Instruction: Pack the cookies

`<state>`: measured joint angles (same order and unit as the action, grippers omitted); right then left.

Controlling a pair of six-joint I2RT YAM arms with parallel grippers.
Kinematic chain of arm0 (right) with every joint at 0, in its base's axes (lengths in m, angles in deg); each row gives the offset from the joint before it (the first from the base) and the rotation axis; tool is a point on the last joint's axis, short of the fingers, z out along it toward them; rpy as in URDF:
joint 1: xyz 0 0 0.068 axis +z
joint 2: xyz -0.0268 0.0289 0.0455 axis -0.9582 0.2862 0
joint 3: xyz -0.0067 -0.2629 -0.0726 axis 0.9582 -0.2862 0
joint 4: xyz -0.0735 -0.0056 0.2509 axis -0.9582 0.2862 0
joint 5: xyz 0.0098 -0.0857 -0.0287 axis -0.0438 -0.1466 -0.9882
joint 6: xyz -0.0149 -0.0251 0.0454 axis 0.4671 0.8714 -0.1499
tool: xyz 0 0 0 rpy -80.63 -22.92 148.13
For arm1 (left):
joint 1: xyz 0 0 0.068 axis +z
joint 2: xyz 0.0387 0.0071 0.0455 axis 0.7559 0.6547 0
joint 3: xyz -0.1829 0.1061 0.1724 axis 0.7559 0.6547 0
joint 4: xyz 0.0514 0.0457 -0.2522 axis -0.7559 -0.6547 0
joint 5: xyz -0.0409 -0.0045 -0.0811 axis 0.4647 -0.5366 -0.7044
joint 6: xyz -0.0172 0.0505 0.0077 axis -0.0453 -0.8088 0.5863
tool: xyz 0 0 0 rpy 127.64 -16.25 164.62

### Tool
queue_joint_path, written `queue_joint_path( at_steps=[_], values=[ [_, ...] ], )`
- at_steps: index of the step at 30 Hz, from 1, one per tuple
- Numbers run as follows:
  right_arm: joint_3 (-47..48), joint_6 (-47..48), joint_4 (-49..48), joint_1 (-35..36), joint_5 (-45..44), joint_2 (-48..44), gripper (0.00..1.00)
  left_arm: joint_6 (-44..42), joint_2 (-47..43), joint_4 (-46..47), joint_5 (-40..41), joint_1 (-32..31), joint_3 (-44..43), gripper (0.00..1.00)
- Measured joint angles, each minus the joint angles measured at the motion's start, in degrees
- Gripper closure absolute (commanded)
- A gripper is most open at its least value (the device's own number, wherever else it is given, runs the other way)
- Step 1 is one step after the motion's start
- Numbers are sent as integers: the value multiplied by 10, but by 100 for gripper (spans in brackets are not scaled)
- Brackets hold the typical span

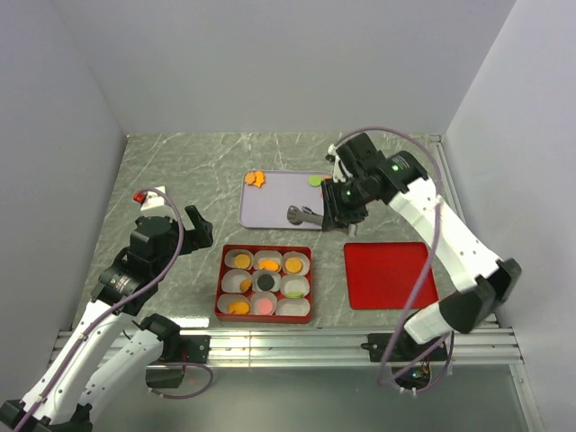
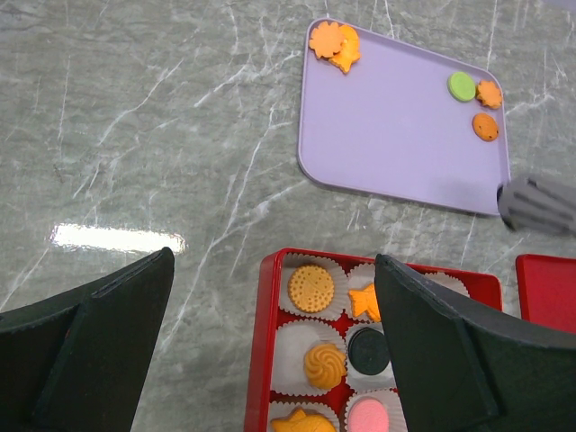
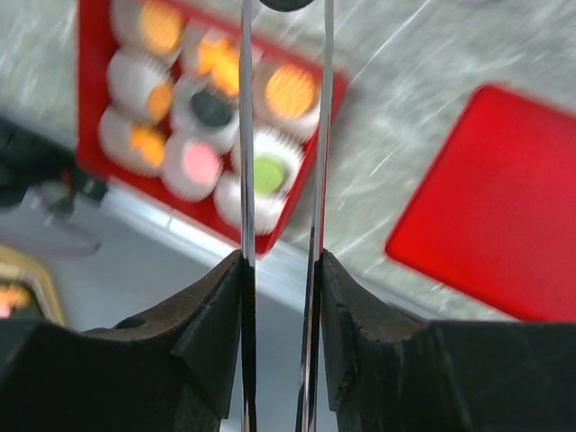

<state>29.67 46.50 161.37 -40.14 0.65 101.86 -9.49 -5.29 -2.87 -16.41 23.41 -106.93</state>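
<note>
Most of the cookies (image 1: 267, 264) sit in a red box (image 1: 220, 283) at the lower centre of the top view, one to a cup in a three-by-three grid of white paper cups (image 1: 292, 308). Eight cups show a cookie. The top row is orange, a black one (image 1: 265, 282) is in the middle with a green one (image 1: 293, 286) to its right, and a pink one (image 1: 265, 306) is below the black.

More cookies lie on the purple tray (image 1: 274, 202) just above the box. Two orange shapes (image 2: 335, 43) touch each other at its upper left corner. A green disc (image 2: 462, 85) and two orange pieces (image 2: 487, 110) lie near its upper right corner.

The right gripper (image 1: 322, 216) hangs over the tray's lower right part, its fingers (image 3: 216, 297) clenched on a pair of thin metal tongs (image 3: 247, 135). The grey end of the tongs (image 1: 297, 213) points toward the left of the frame. In the blurred right wrist view something dark sits at the far end of the blades, but what it is cannot be told.

A flat red lid (image 1: 389, 274) lies to the right of the box, apart from it.

The left gripper (image 1: 196, 229) hovers above the grey marbled table (image 1: 180, 162) left of the box, its jaws spread wide and grasping nothing.
</note>
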Motion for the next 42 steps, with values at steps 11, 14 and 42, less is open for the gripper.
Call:
queue_joint_path(
  at_steps=[11, 14, 42],
  values=[
    [-154, -15, 12, 107, 80, -155, 65, 0, 0, 0, 0, 0, 0, 1],
    [-183, -26, 24, 127, 84, -185, 65, 0, 0, 0, -1, 0, 0, 1],
    [-280, -43, 37, 173, 99, -231, 64, 0, -19, 0, -16, 0, 0, 1]
  ],
)
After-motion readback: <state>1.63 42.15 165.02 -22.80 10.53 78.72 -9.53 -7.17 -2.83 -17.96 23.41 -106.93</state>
